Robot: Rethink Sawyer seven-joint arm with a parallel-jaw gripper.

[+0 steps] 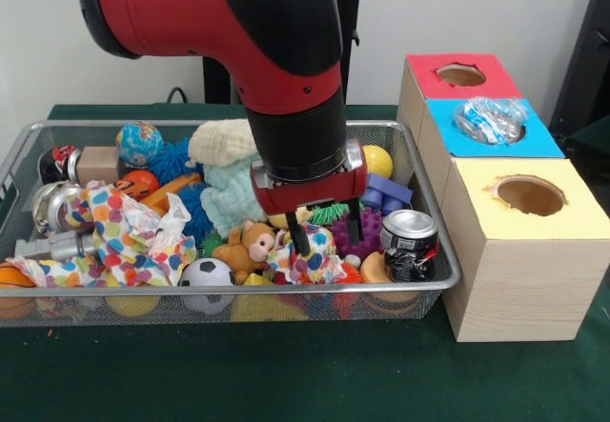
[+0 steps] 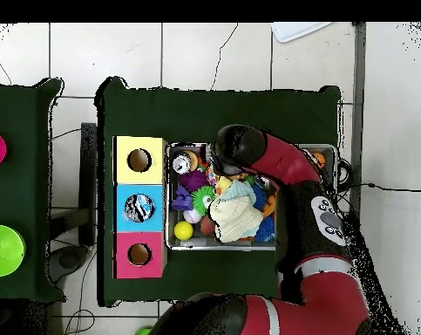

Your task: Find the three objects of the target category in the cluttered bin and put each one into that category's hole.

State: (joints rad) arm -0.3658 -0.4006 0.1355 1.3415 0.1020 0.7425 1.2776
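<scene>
The gripper (image 1: 324, 236) hangs low over the wire bin (image 1: 434, 279), fingers spread and empty, just above a patterned cloth (image 1: 310, 260), so the search-and-pick step looks underway. A crushed can (image 1: 408, 244) sits at its three o'clock; a plastic bottle (image 1: 488, 119) is lodged in the blue box's hole (image 1: 519, 134). Which category is wanted is unclear, and in the overhead view the arm hides the gripper.

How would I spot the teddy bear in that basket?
Find the wire basket and follow its front edge to the middle. The teddy bear sits there between a soccer ball and the gripper, the only brown furry thing.
</scene>
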